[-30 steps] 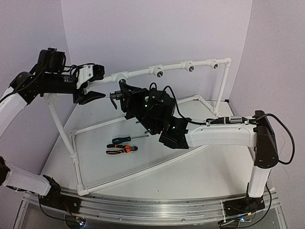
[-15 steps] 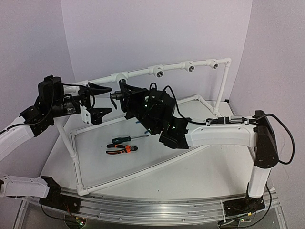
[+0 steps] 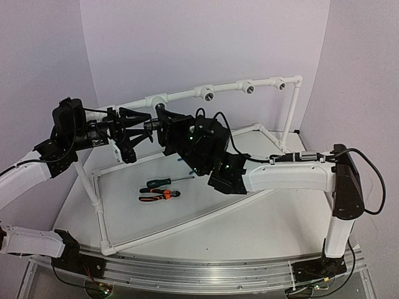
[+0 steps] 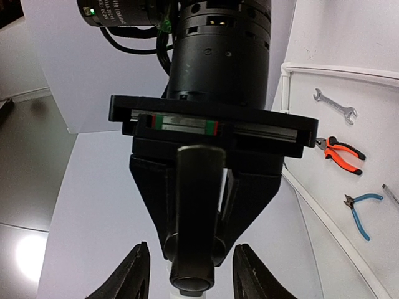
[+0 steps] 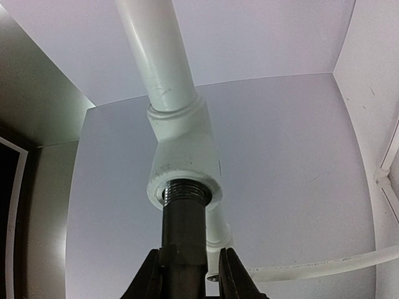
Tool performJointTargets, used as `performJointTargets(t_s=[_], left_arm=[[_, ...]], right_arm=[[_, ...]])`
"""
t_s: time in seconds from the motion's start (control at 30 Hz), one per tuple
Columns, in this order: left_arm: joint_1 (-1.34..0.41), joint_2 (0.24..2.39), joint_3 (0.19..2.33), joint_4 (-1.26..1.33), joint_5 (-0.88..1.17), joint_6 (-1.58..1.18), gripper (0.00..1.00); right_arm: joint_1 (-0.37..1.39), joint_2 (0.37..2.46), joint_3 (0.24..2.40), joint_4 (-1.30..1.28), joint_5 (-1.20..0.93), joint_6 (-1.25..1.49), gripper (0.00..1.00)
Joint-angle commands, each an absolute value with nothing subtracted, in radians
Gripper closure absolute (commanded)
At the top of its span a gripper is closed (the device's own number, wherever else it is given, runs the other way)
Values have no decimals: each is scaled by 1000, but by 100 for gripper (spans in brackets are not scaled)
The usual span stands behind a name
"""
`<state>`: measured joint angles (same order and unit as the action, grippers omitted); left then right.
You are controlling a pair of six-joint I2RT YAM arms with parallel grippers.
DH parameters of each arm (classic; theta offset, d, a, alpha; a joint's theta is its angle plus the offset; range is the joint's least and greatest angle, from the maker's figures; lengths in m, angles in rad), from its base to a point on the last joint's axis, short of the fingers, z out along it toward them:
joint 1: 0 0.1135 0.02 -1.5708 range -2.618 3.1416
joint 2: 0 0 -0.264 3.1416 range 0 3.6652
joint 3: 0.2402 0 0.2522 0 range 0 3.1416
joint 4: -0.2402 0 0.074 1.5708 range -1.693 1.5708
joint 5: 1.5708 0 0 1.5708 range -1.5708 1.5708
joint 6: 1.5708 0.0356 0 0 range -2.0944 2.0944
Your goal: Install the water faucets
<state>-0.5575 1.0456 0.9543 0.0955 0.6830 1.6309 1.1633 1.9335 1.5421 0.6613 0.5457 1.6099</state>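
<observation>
One faucet [image 5: 184, 215], tip hidden inside tee [image 5: 185, 156].

White table [image 3: 262, 230] carries a white pipe frame [image 3: 100, 205]. Flat inside the frame's base: green-and-black screwdriver [image 3: 163, 181], with orange-handled pliers [image 3: 159, 196] just beside it. Left wrist view also shows a spanner [image 4: 335, 104] and blue-handled cutters [image 4: 360, 212] on the tabletop.

The faucet [image 5: 184, 243] is dark grey, the tee fitting [image 5: 184, 159] white. The pliers [image 4: 340, 151] have orange-and-black handles, and the cutters [image 4: 359, 213] have blue ones.
</observation>
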Motion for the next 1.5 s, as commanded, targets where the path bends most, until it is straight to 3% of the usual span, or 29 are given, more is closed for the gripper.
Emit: performJointTargets(t_s=[0.0,0.33,0.63,0.87,1.2,1.47], left_arm=[[-563,1046,941,134,710,1675,61],[-566,1051,939,129,697,1679,99],[-566,1035,937,92,687,1648,100],[-566,1038,962,84,668,1551,100],[-565,1034,963,78,669,1535,100],[-566,1033,960,73,668,1528,100]], right_arm=[[1071,1994,1523,585,604,1796,100],[1072,2002,1532,578,599,1802,100],[1071,1992,1525,577,601,1783,100],[1071,1961,1523,579,606,1690,74],[1071,1957,1515,601,601,1680,53],[1071,1915,1502,637,540,1551,27]])
